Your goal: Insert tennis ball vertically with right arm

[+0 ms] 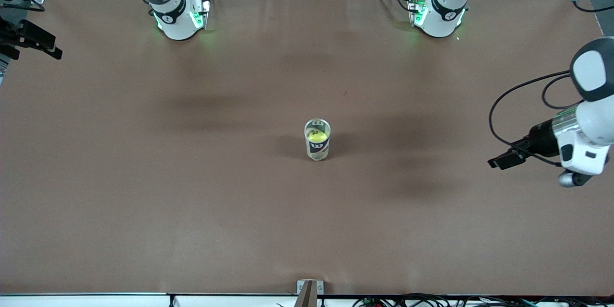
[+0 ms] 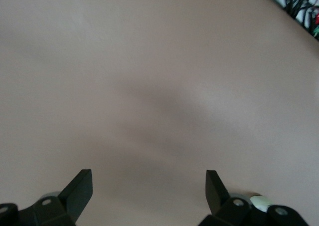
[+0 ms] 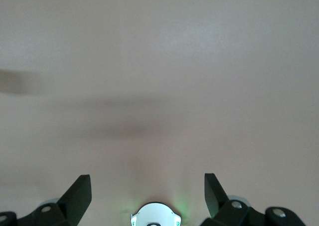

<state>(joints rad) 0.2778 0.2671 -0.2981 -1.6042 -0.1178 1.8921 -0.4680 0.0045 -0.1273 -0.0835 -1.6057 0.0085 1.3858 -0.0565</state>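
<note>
Tennis ball [image 1: 316,136] in can [image 1: 317,146], brown table [image 1: 192,177]

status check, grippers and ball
Left gripper open, empty, over bare table. Right gripper open, empty. Tennis ball already inside upright can, mid-table. Nothing blocking.

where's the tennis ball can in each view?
Front view: the can stands upright mid-table with the yellow ball inside.
Left wrist view: not in it; only the open left claw over bare table.
Right wrist view: not in it; only the open right claw.
Shared landmark: the brown table cover.
</note>
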